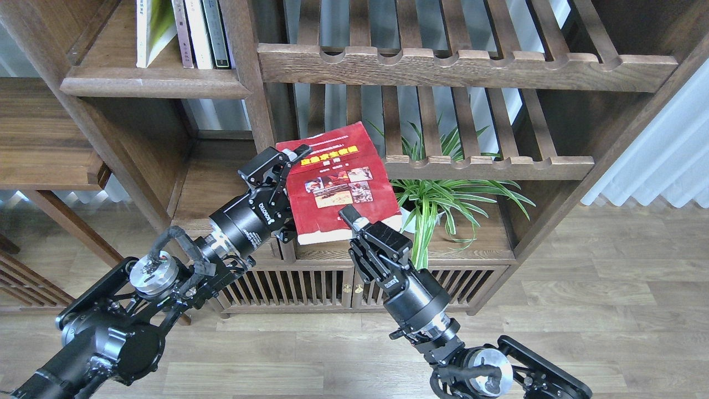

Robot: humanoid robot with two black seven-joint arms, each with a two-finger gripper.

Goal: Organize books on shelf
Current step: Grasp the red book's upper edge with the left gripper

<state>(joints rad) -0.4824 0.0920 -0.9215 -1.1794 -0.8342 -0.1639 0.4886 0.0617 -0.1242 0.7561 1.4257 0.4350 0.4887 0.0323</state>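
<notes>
The red book with a yellow title and photos (340, 188) is held tilted by my right gripper in front of the bookcase, cover facing me. My left gripper (289, 172) is at the book's left edge, one finger over its top left corner, and looks wide open. My right gripper (368, 221) is at the book's lower right, one finger in front of the cover, and looks open. The solid dark-brown shelf (149, 86) is at the upper left, above my left gripper. The mauve and yellow-green books are on the upper-left shelf.
Thin white and dark-spined books (191, 33) stand on the upper-left shelf. A potted spider plant (443, 194) stands right of the red book. Slatted racks with notched rails (465, 66) are above. An upright post (249, 83) divides the bays. A slatted cabinet (310, 288) is below.
</notes>
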